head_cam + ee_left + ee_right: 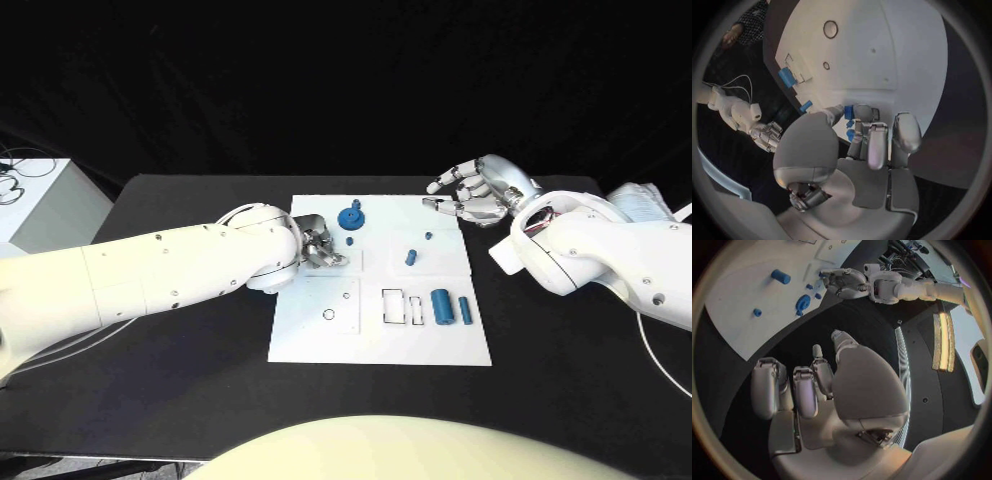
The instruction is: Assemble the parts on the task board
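Board is the white plate in the middle of the black table, and everything here is placed from it.

At the board's left edge sits the left hand, low over the white. The left wrist view shows its fingers curled in, with a small blue part right at the fingertips. I cannot tell if the hand truly holds that part or just touches it.

Just past that hand, near the board's far edge, a blue round part with a peg stands on the board. More toward the middle lie 2 small blue parts, a tiny one and a longer one a little nearer.

On the board's near right side there are black outlined slots. A fat blue cylinder lies just beside them, and a thin blue pin lies next to it.

Off the board's far right corner, above the black table, hangs the right hand. Its fingers are bent a bit but apart, and it holds nothing.
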`<act>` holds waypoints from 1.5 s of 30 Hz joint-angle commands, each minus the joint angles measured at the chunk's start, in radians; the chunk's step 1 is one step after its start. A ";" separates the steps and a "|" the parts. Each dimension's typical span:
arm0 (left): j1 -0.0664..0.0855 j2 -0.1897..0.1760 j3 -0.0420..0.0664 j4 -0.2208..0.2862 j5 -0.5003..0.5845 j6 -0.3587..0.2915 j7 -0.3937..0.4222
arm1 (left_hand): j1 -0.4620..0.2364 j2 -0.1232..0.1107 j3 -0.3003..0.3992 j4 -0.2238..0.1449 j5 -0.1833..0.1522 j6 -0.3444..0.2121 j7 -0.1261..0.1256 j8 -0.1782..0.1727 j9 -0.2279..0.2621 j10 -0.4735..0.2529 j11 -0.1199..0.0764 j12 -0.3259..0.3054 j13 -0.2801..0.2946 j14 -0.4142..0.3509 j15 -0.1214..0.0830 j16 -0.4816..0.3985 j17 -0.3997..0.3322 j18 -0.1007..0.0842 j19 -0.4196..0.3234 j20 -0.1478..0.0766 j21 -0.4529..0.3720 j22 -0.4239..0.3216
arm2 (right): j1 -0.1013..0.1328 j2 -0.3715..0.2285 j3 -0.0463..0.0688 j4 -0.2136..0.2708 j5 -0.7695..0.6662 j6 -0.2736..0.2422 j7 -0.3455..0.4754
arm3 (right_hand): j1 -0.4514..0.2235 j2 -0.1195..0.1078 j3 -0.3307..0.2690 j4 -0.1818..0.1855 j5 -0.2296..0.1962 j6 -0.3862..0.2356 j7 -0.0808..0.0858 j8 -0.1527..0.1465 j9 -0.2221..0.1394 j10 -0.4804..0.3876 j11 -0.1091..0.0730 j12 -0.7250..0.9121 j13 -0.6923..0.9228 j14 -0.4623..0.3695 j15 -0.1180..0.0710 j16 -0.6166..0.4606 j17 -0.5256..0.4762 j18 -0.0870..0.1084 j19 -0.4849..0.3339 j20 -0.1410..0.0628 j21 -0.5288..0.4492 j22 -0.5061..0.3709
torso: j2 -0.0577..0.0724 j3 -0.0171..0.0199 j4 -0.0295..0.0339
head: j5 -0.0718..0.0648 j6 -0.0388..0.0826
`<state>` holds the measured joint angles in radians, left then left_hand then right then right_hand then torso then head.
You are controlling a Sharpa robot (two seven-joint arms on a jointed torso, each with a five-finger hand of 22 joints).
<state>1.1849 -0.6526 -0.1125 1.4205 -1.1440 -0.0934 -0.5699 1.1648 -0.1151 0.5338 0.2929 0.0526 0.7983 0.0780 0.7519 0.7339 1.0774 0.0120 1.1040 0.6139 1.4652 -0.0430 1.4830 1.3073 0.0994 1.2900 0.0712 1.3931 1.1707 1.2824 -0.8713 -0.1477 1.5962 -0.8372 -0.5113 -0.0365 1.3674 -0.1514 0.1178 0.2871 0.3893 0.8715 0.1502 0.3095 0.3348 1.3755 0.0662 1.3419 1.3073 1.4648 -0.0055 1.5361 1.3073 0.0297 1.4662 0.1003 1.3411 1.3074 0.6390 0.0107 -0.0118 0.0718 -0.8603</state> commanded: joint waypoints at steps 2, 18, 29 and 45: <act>-0.006 0.000 -0.004 0.001 0.003 0.016 -0.013 | 0.017 -0.001 0.050 -0.003 0.003 -0.012 -0.002 0.018 0.013 -0.005 -0.006 0.004 -0.002 0.052 -0.008 -0.004 0.095 -0.010 -0.001 -0.009 -0.003 -0.001 | -0.001 0.000 0.000 0.000 -0.012 0.014 0.002 | -0.005 0.002 0.008 0.000 0.002 -0.006 -0.002 0.004 0.001 -0.002 -0.002 0.000 0.054 0.090 -0.005 -0.003 0.202 0.019 0.027 -0.009 -0.003 0.150 | 0.000 0.0005 -0.0007 | 0.001 0.000; -0.007 -0.016 -0.001 0.017 0.067 -0.008 0.028 | 0.064 -0.018 0.325 -0.096 0.002 -0.070 0.004 0.094 0.044 -0.026 -0.002 -0.001 -0.027 0.048 -0.005 -0.005 0.093 -0.006 -0.019 -0.008 -0.013 -0.019 | -0.006 -0.001 0.000 -0.002 -0.015 0.023 -0.003 | -0.003 -0.002 0.022 0.000 0.037 -0.008 -0.002 0.010 0.001 -0.002 -0.003 0.001 0.053 0.090 -0.006 -0.002 0.203 0.019 0.027 -0.010 -0.004 0.150 | 0.000 0.0006 -0.0013 | 0.000 0.001; -0.005 -0.046 0.033 0.025 0.166 0.031 0.057 | 0.052 -0.020 0.354 -0.114 0.001 -0.073 0.005 0.108 0.048 -0.040 -0.001 -0.007 -0.044 0.042 -0.003 -0.013 0.080 0.001 -0.046 -0.005 -0.029 -0.051 | -0.008 -0.001 -0.001 -0.004 -0.015 0.030 -0.004 | -0.003 -0.003 0.026 0.000 0.047 -0.009 -0.002 0.011 0.001 -0.002 -0.003 0.001 0.053 0.090 -0.006 -0.003 0.203 0.019 0.027 -0.010 -0.006 0.150 | -0.001 0.0012 0.0004 | -0.001 0.002; 0.075 -0.009 0.054 -0.071 0.310 0.310 0.018 | 0.039 -0.017 0.369 -0.134 -0.001 -0.085 0.008 0.113 0.050 -0.065 0.003 -0.016 -0.066 0.031 0.000 -0.023 0.061 0.007 -0.072 -0.001 -0.044 -0.078 | -0.009 0.007 -0.001 -0.011 -0.015 0.038 -0.007 | -0.004 -0.004 0.029 0.000 0.053 -0.010 -0.002 0.012 0.001 -0.002 -0.003 0.002 0.053 0.090 -0.006 -0.003 0.202 0.019 0.027 -0.010 -0.006 0.150 | 0.001 0.0012 -0.0015 | 0.000 0.001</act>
<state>1.2541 -0.6702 -0.0591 1.3607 -0.8965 0.0774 -0.5342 1.2150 -0.1297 0.7430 0.3209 0.0540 0.7199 0.0889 0.8629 0.7822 1.0198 0.0166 1.0911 0.5489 1.4687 -0.0464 1.4633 1.3080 0.0993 1.2244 0.0725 1.3525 1.0938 1.2744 -0.8663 -0.1490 1.5852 -0.8422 -0.4916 -0.0458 1.3674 -0.1515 0.1413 0.2885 0.4393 0.8679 0.1466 0.3173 0.3344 1.3754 0.0662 1.3419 1.3077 1.4648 -0.0056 1.5361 1.3078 0.0298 1.4662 0.1003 1.3411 1.3078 0.6388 0.0117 -0.0135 0.0719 -0.8568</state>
